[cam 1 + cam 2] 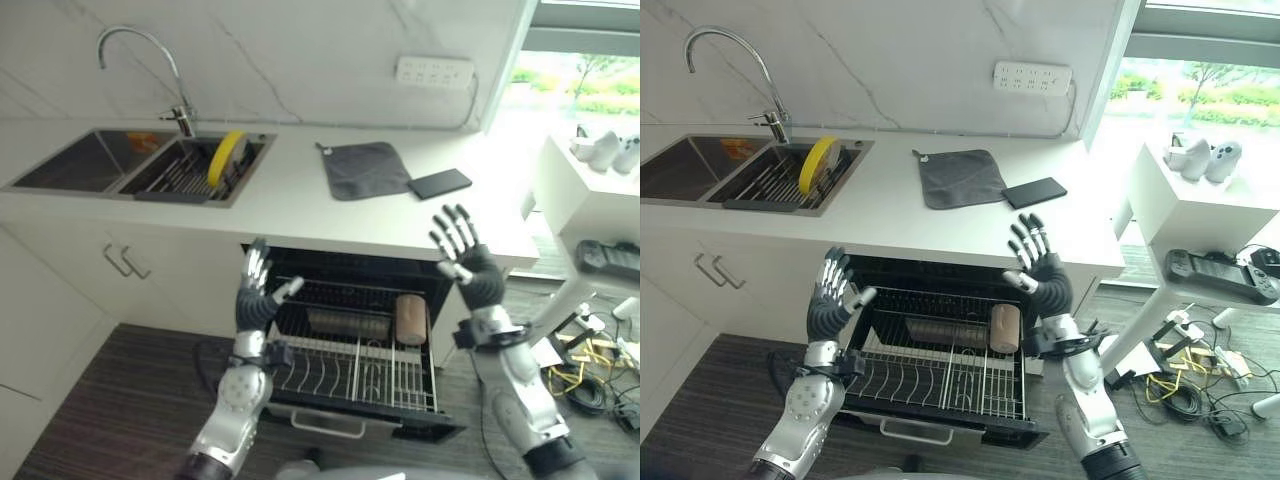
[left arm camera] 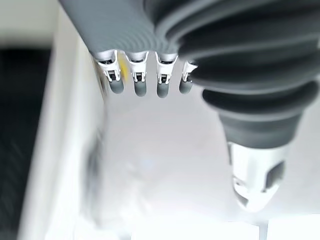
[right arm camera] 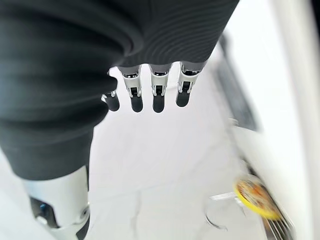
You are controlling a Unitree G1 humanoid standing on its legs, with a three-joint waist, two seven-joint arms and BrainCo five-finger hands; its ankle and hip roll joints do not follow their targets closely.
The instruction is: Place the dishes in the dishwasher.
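Yellow round plate [image 1: 228, 158] stood on edge in the steel sink rack [image 1: 180, 172], far left. Left hand [image 1: 254, 293] was nearer, fingers spread, empty. Right hand [image 1: 462, 252] likewise, raised over the open dishwasher's wire rack [image 1: 355, 372].

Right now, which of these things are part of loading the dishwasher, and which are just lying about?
For the job:
- round yellow plate standing in the steel sink rack
- open dishwasher's wire rack drawer

Lying about:
- grey cloth on the white counter
- flat black phone beside it
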